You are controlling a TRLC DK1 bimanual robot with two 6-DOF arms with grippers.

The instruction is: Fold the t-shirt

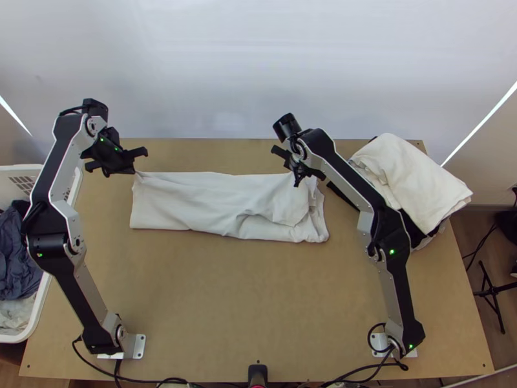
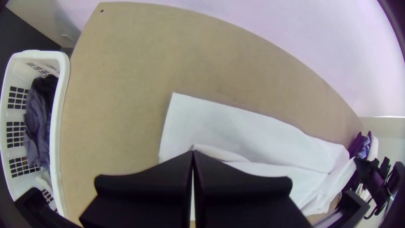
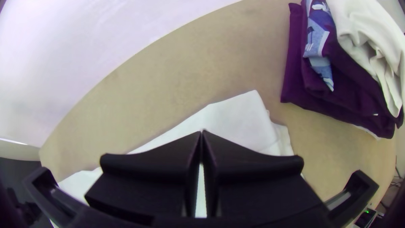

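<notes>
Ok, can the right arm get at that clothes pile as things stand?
Probably, but the right gripper is pinching the t-shirt and would need to let go first; nothing stands between it and the pile.

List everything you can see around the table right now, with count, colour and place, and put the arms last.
T-shirt: one, white, folded into a long strip across the table's far half
Table: one, light wood, under the shirt
Folded pile: white cloth on top, purple cloth and blue patterned cloth below; count unclear; table's far right
Basket: one, white, beyond the left edge
Clothes in basket: dark and whitish, count unclear
Backdrop: one, whitish, behind the table
Stand: one, black, floor at right
Cables: several, black, near edge
Arms: two, silver and black, bases at near corners
Grippers: two, black; left gripper and right gripper pinch the shirt
</notes>
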